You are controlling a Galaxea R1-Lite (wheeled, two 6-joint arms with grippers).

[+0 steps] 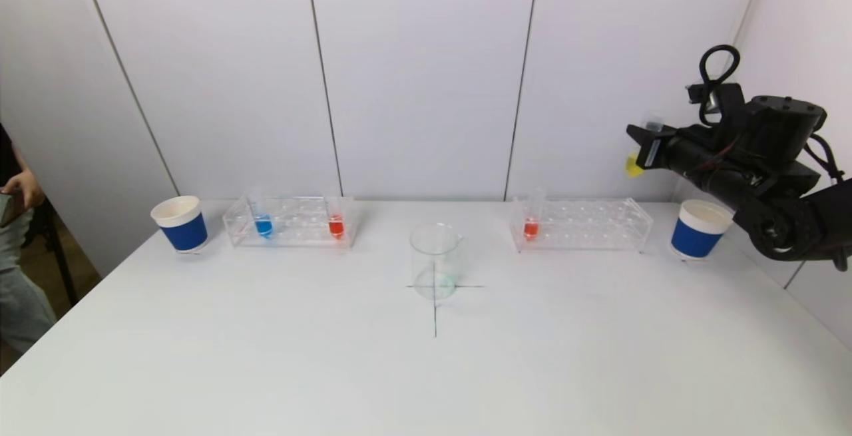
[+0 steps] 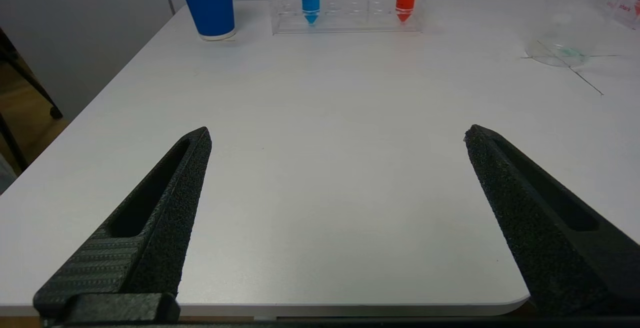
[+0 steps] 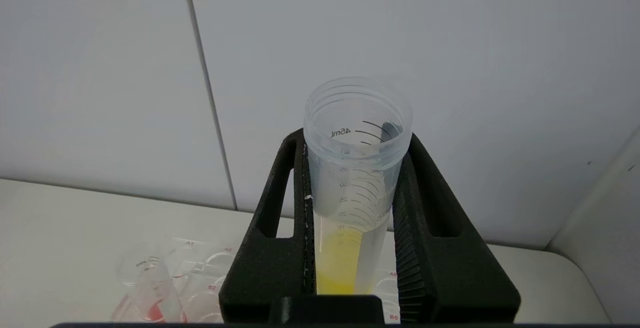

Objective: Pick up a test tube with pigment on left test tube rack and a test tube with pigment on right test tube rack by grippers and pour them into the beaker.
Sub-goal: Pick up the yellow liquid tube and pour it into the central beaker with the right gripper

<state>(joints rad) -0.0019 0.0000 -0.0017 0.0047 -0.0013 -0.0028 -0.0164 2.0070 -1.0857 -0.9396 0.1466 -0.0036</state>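
My right gripper (image 1: 644,145) is shut on a clear test tube with yellow pigment (image 3: 350,208), held high above the right clear rack (image 1: 599,226); the tube's yellow tip (image 1: 633,166) shows below the fingers. The right rack holds one red tube (image 1: 530,226). The left rack (image 1: 293,223) holds a blue tube (image 1: 263,224) and a red tube (image 1: 336,225). The glass beaker (image 1: 435,261) stands at the table centre on a cross mark. My left gripper (image 2: 337,135) is open and empty, well above the table's near left edge, out of the head view.
A blue and white paper cup (image 1: 181,223) stands left of the left rack, another (image 1: 695,229) right of the right rack. A person (image 1: 20,249) stands at the far left edge. White wall panels close the back.
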